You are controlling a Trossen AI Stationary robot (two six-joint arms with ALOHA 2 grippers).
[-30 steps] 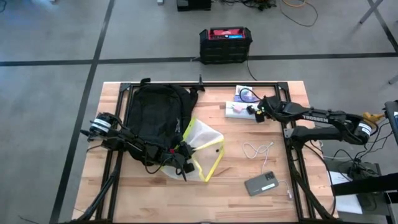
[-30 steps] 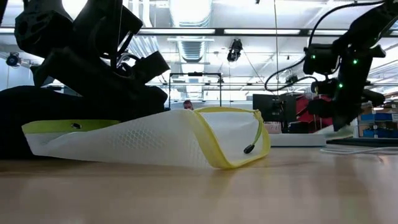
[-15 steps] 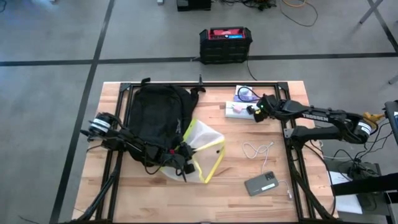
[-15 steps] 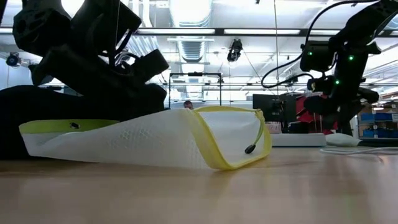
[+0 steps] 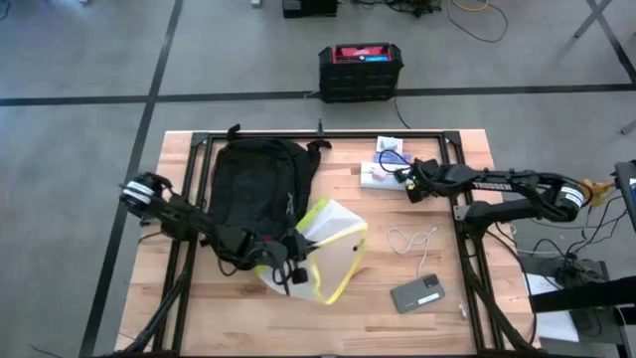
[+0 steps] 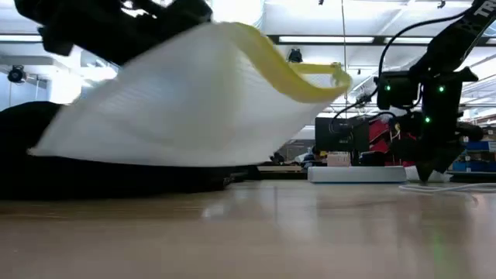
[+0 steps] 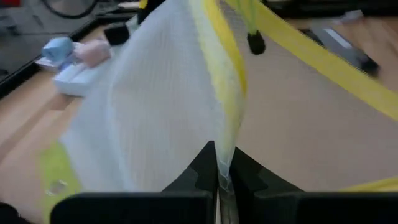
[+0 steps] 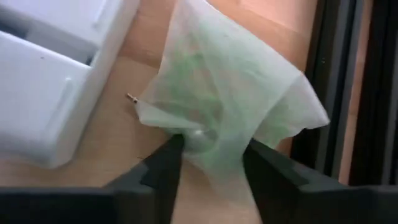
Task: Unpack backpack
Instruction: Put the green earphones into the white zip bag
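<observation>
The black backpack lies flat on the table's left half. My left gripper is at its near right corner, shut on a white mesh pouch with yellow zip edging. In the low view the pouch is raised off the table. My right gripper stands at the far right beside a white tray. It is open around a pale green tissue. My left gripper pinches the pouch's yellow-edged seam between its two fingers, coming from the table's left. The pouch is lifted clear of the table and tilted, its yellow zip end highest. My right gripper has a bunched part of the tissue between its two parted fingers, which point down at the table. The rest of the tissue fans out beyond the fingertips over the wood.
A white cable and a grey phone lie on the near right of the table. The tray holds pink and blue items. A black metal frame rims the table. On the floor beyond the far edge stands a black box with a red top.
My left gripper has risen with the pouch. The pouch lay on the table before and now hangs clear and tilted, shifted slightly toward the right edge. My right gripper has come down to the table beside the white tray.
</observation>
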